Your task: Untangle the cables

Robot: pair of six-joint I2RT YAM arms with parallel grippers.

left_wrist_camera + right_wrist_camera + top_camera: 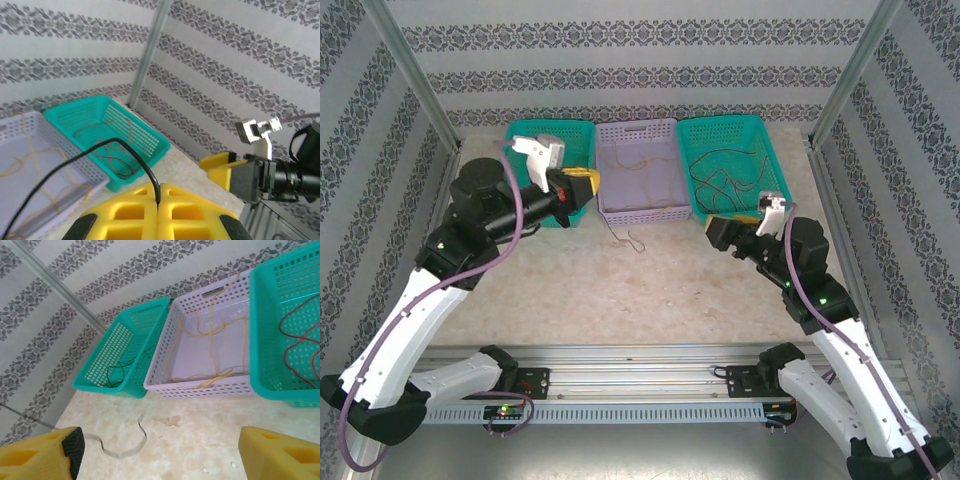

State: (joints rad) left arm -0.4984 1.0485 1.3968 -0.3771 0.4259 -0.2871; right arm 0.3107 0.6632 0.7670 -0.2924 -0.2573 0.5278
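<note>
Where the cables [720, 182] lie: far edge of the tabletop [650, 300].
My left fingers [158, 215] are clamped on a black cable [100, 147]; my right fingers [715, 231] stand apart, empty. Yellow cables [212, 335] lie in the lavender basket [200, 390], red cables [295, 335] in the right teal basket [257, 330].

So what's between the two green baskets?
The purple basket, with yellow cables in it. The top view shows it best.

**Cables distributed among three baskets.**
Yellow cable [212, 335] loops in the lavender basket [200, 390]; red cables [720, 182] lie tangled in the right teal basket [725, 122]; a black cable [75, 159] arcs from the left gripper's [158, 200] closed fingers.
</note>
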